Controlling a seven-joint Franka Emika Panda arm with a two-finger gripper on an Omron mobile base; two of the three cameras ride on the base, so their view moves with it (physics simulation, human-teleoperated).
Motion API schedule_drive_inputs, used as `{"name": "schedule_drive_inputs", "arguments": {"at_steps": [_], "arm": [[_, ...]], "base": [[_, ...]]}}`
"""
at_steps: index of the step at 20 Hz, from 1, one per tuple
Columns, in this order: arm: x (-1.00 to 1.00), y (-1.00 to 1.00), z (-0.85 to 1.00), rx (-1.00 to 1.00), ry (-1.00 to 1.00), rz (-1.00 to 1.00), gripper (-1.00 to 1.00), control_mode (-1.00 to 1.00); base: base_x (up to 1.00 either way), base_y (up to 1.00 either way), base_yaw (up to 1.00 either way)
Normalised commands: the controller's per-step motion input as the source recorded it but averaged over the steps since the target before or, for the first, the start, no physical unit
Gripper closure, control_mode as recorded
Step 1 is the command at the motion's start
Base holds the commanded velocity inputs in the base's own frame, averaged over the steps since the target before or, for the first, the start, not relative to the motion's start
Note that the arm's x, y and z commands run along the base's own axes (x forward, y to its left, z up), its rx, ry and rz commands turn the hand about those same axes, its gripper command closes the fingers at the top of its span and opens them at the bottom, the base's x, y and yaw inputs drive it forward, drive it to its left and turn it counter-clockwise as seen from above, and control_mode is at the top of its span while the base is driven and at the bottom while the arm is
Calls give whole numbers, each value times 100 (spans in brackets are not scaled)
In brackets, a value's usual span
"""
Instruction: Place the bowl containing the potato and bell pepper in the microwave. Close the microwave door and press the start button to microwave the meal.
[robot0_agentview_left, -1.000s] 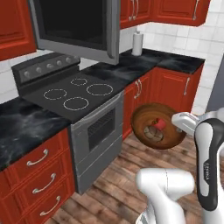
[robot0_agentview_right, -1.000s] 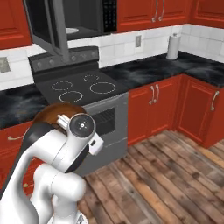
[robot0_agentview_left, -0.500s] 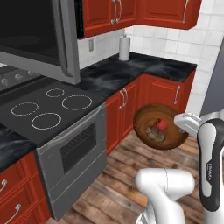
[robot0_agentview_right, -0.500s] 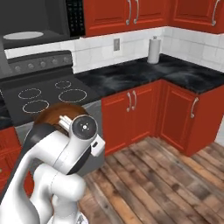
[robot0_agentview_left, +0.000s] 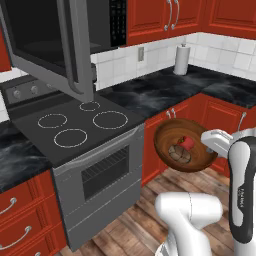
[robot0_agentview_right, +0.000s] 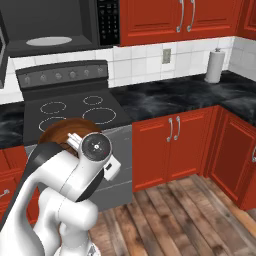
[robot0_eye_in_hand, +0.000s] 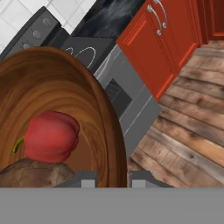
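Gripping the bowl (robot0_agentview_left: 172, 135) rim, the end effector (robot0_eye_in_hand: 113, 178) hangs above wooden floor (robot0_agentview_right: 190, 220); red cabinets (robot0_agentview_right: 170, 145) beside the stove (robot0_agentview_left: 75, 125).

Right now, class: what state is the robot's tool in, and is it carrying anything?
Tool: shut on the rim of the wooden bowl, which holds the bell pepper and the potato.

Microwave door (robot0_agentview_left: 55, 47) cropped by the left base view's top edge; potato (robot0_eye_in_hand: 33, 174) partly below the hand view's band.
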Motion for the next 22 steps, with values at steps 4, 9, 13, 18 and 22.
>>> {"name": "schedule_drive_inputs", "arguments": {"at_steps": [4,9,13,18,22], "arm": [[0,0,0,0,0,0,100,100],[0,0,0,0,0,0,100,100],[0,0,0,0,0,0,100,100],[0,0,0,0,0,0,100,100],[0,0,0,0,0,0,100,100]], "base": [[81,-34,40],[67,-16,46],[51,-2,52],[47,-17,47],[34,-29,41]]}}
